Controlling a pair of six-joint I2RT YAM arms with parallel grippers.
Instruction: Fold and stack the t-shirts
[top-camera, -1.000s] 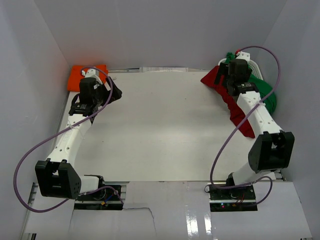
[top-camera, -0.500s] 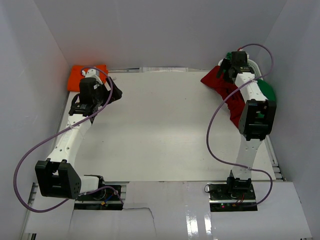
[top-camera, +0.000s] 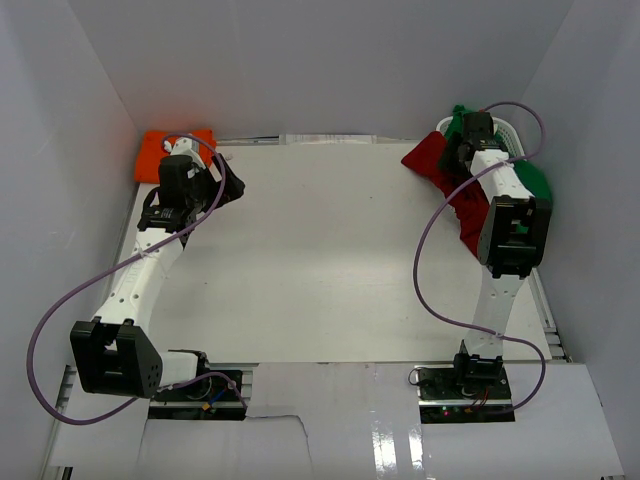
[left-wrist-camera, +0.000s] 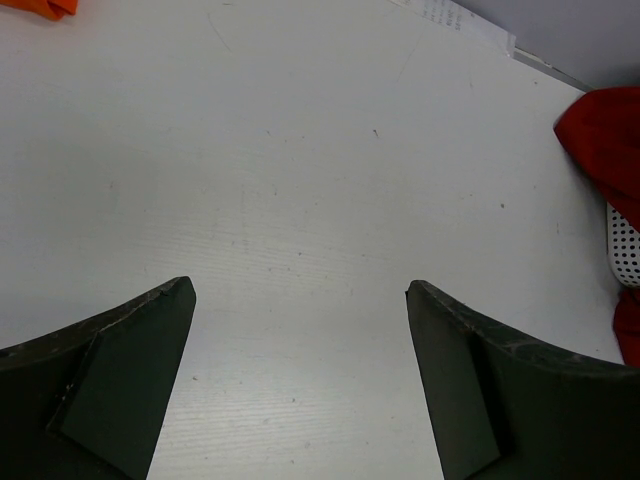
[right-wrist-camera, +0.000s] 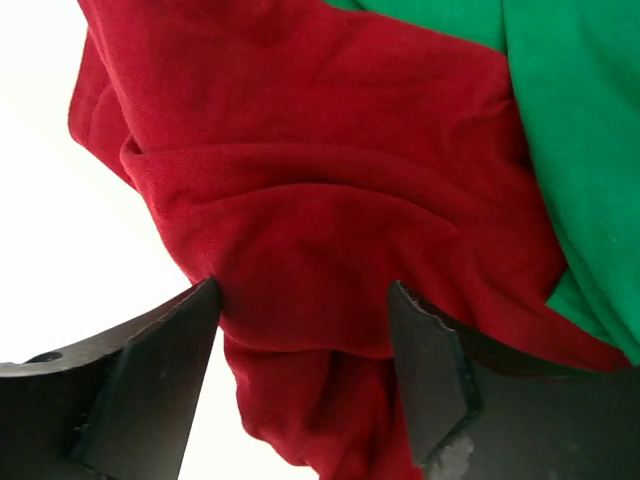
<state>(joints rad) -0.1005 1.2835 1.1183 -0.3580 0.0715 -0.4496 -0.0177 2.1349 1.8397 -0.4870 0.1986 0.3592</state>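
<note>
Where the dark red t-shirt (right-wrist-camera: 300, 170) bunches, right hand (right-wrist-camera: 300, 292) straddling the fold, grip unclear

— What's different from a second ago?
— Only the right arm (top-camera: 512, 232) has moved. Its elbow, which stood raised and near, now lies lower, and the right gripper (top-camera: 463, 140) reaches farther out over the dark red t-shirt (top-camera: 430, 160).
— Anything else?
— The arm now hides the shirt's tail nearer than the gripper. The purple cable (top-camera: 424, 270) hangs in a lower loop.
</note>
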